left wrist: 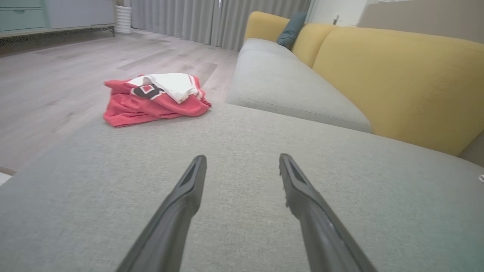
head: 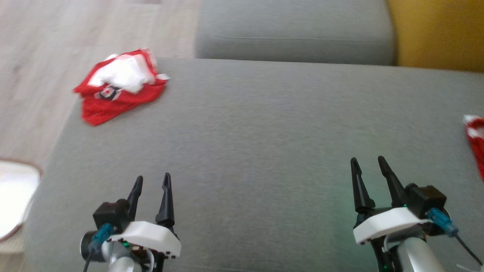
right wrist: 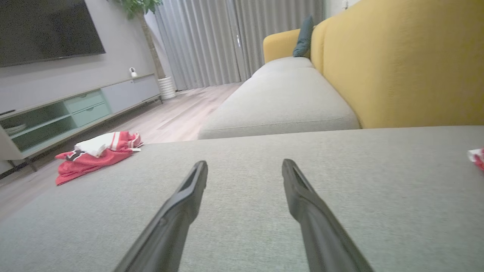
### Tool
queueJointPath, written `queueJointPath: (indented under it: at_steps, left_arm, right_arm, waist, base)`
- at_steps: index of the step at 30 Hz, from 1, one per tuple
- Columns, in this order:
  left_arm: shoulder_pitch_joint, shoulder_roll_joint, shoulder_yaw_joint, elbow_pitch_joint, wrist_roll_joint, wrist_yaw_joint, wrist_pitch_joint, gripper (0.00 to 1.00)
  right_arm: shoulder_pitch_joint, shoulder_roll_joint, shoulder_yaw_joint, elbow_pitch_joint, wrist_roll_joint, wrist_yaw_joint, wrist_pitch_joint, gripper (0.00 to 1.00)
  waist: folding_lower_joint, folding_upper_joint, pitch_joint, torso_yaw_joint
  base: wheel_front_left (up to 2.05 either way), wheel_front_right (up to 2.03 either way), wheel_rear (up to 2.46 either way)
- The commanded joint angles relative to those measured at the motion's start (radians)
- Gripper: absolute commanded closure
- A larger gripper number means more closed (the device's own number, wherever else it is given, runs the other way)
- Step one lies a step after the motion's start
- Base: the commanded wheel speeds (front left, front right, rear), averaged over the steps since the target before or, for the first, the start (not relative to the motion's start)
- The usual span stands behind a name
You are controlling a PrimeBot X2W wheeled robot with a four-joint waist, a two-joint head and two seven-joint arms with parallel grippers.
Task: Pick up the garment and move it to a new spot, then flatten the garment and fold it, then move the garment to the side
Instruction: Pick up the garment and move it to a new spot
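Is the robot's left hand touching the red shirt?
Apart. In the head view, a long stretch of bare grey cushion lies between the left gripper and the red shirt.

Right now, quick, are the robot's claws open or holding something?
Left gripper: open, holding nothing.
Right gripper: open, holding nothing.

Garment (head: 113, 102): red, with white section and black-and-white emblem. Seat cushion (head: 264, 132): plain grey weave. Backrest (head: 435, 34): mustard yellow. Floor (head: 45, 45): pale wood grain. Pillow (left wrist: 291, 32): dark teal.

Grey sofa (head: 264, 151) w/ yellow backrest (head: 438, 34), wood floor (head: 56, 37).
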Motion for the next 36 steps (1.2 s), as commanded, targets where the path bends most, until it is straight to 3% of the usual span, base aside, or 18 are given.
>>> queueJointPath:
  at_steps: [1, 9, 15, 27, 36]
  left_arm:
    - [-0.046, 0.001, 0.031, -0.029, 0.009, -0.003, -0.008, 0.00]
    - [-0.049, 0.005, 0.047, -0.044, 0.023, -0.008, -0.008, 0.00]
    - [-0.045, 0.009, 0.062, -0.056, 0.026, -0.010, -0.008, 0.00]
    - [-0.007, 0.006, 0.117, -0.124, 0.022, 0.009, -0.008, 0.00]
    - [-0.051, 0.008, 0.120, -0.101, 0.023, -0.003, -0.008, 0.00]
  right_arm:
    - [-0.025, -0.001, 0.024, -0.037, 0.004, 0.007, -0.007, 0.00]
    - [-0.032, -0.001, 0.037, -0.048, 0.017, 0.007, -0.014, 0.00]
    - [-0.044, -0.001, 0.058, -0.049, 0.023, 0.007, -0.018, 0.00]
    - [-0.095, -0.001, 0.123, -0.058, 0.015, 0.007, -0.009, 0.00]
    - [-0.075, -0.001, 0.070, -0.112, -0.020, 0.007, 0.004, 0.00]
  waist:
    - [0.0001, 0.0000, -0.003, 0.070]
    - [0.0001, 0.0000, 0.008, 0.284]
    - [0.0001, 0.0000, 0.016, 0.398]
    - [0.0001, 0.0000, 0.055, 0.422]
    - [0.0001, 0.0000, 0.104, 0.412]
  base:
    - [0.00, 0.00, 0.00]
    - [0.00, 0.00, 0.00]
    - [0.00, 0.00, 0.00]
    - [0.00, 0.00, 0.00]
    - [0.00, 0.00, 0.00]
